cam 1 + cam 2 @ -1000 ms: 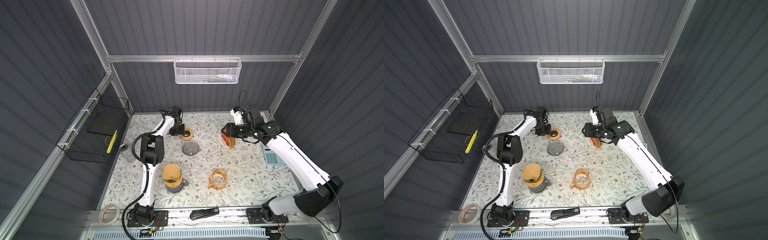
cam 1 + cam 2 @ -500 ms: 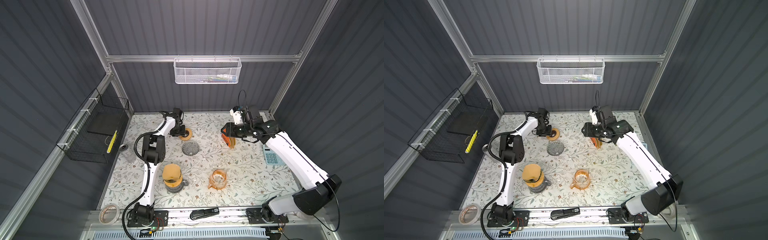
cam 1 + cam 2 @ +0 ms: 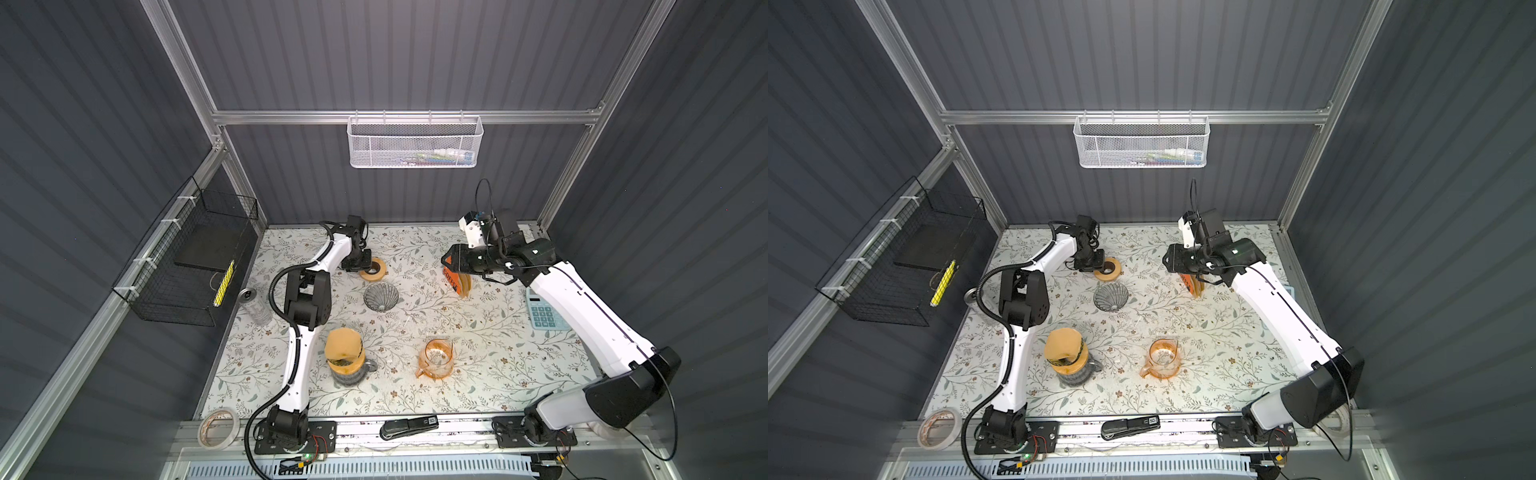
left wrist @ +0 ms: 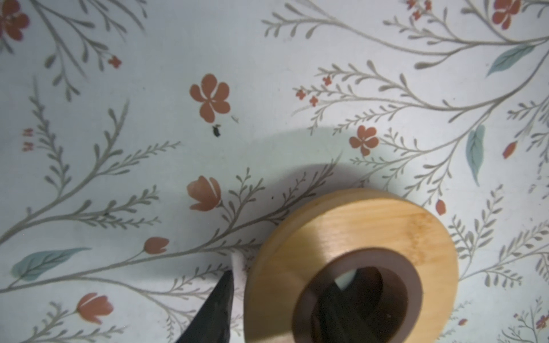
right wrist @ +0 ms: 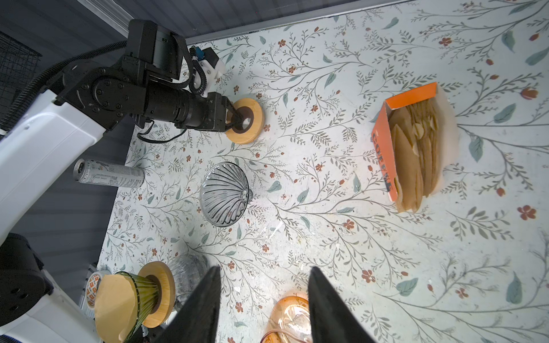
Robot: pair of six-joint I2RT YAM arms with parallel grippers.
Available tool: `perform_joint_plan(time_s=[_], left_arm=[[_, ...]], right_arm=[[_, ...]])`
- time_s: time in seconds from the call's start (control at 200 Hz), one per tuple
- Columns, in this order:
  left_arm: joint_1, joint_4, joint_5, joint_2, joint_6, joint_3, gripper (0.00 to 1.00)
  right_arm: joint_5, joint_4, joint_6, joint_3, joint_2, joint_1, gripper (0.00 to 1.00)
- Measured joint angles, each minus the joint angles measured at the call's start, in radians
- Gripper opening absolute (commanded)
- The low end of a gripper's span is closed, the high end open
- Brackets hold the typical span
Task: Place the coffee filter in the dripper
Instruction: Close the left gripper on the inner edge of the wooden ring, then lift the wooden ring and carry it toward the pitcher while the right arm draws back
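Left arm (image 3: 300,345) has crept forward — left gripper (image 5: 233,118) straddles the wooden ring (image 3: 372,269), grip unconfirmed. Empty, parted right gripper (image 5: 264,270) hangs over boxed filters (image 5: 416,142); dripper (image 3: 380,296) empty near ring. Pinch one filter only.

In both top views the light comes from overhead: the floral table (image 3: 478,332) is bright while the walls (image 3: 83,124) stay dark grey. The wide-angle lens splays the frame posts (image 3: 187,70) outward toward the edges. The left wrist view is dimmer and a bit soft, and the wooden ring (image 4: 350,237) throws a broad fuzzy shadow. The right wrist view is crisp, with small white glints on the glass dripper (image 5: 224,194). Up close, though, the right gripper (image 5: 265,268) fingers (image 5: 205,308) are just 2 black wedges with no detail.
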Motion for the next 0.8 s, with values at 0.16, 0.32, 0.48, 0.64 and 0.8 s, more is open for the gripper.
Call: perform_joint_plan(time_s=[0.16,0.32,0.48,0.64,0.8], left_arm=[[-0.005,0.004,0.007,0.0,0.0,0.0,0.38],[-0.006,0.007,0.013,0.0,0.0,0.0,0.24],[-0.006,0.01,0.016,0.0,-0.001,0.0,0.12],[-0.006,0.01,0.016,0.0,0.0,-0.001,0.03],[-0.006,0.01,0.014,-0.01,0.0,-0.012,0.0]], right_arm=[[0.0,-0.005,-0.001,0.0,0.002,0.0,0.49],[0.0,-0.007,-0.001,0.0,0.005,0.0,0.49],[0.001,-0.007,-0.002,0.0,0.005,0.0,0.49],[0.002,-0.006,-0.002,0.0,0.005,0.0,0.49],[0.002,-0.006,-0.001,0.0,0.005,0.0,0.49]])
